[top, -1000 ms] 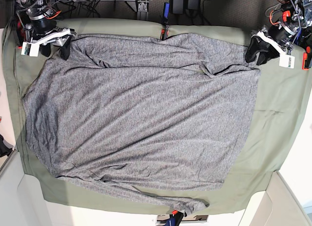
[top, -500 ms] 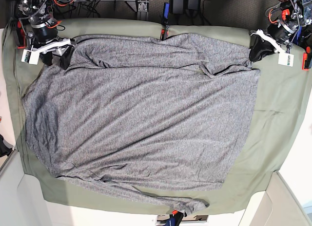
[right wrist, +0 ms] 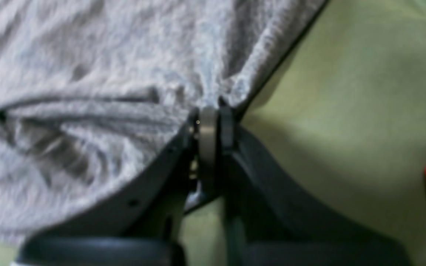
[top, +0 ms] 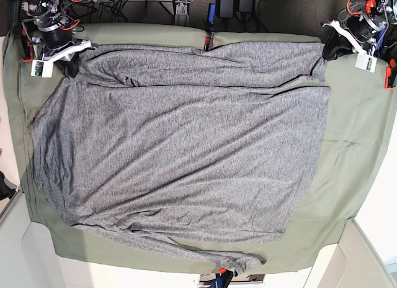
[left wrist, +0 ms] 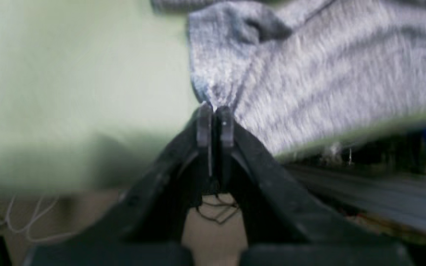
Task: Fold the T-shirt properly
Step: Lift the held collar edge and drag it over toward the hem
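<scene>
The T-shirt [top: 180, 151] is a large heather-grey knit garment lying spread flat on the olive-green cloth sheet [top: 353, 151] that covers the table. It occupies most of the sheet, from the far edge almost to the near edge. The sheet's left edge is nearly reached by the fabric, while a broad strip of bare sheet shows along the right edge. A folded band of fabric runs along the far edge, stretched between the two far corners. A narrow tail of fabric trails along the near edge toward its middle.

The left gripper [left wrist: 215, 111] is at the far right corner of the sheet in the base view [top: 330, 51]. Its fingers [left wrist: 204, 125] are pressed together and pinch the corner of the T-shirt; the wrist view is blurred, but fabric gathers to a point at the fingertips.

The right gripper [right wrist: 215, 111] is at the far left corner of the sheet in the base view [top: 71, 66]. Its fingers [right wrist: 208, 136] are likewise pressed together on a bunched edge of the T-shirt, with creases radiating from the pinch.

An orange clamp [top: 208, 41] sits at the middle of the far edge, touching the fabric border.
</scene>
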`<state>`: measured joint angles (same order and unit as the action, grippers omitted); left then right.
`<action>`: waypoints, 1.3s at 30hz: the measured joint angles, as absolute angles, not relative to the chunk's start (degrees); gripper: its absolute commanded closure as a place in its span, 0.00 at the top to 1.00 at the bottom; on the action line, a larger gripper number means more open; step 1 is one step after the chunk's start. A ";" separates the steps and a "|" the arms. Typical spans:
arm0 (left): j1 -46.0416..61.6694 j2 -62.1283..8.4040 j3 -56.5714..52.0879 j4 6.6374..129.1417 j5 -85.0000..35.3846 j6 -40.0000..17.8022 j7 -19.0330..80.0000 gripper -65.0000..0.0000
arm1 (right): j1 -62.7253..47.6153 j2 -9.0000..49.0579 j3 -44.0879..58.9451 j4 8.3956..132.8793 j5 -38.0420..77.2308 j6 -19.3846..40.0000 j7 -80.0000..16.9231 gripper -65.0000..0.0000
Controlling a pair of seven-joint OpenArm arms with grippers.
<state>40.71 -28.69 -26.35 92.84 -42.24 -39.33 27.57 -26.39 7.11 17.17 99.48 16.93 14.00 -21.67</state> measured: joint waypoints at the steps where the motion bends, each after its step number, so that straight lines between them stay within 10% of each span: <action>1: 41.93 -28.56 -26.89 94.50 -42.13 -39.33 27.64 0.00 | -26.52 7.09 17.15 100.22 16.60 14.02 -22.37 0.00; 25: 32.29 -37.58 -34.11 103.24 -43.42 -39.70 26.98 0.00 | -14.06 6.98 21.41 98.96 18.39 14.35 -24.67 0.00; 39: 12.21 -38.28 -15.57 80.16 -34.35 -39.86 25.21 0.00 | -6.28 6.96 21.43 90.65 18.20 14.33 -24.75 0.00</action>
<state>12.21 -38.28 -15.57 80.16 -34.35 -39.86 25.21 -6.28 6.96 21.43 90.65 18.20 14.33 -24.75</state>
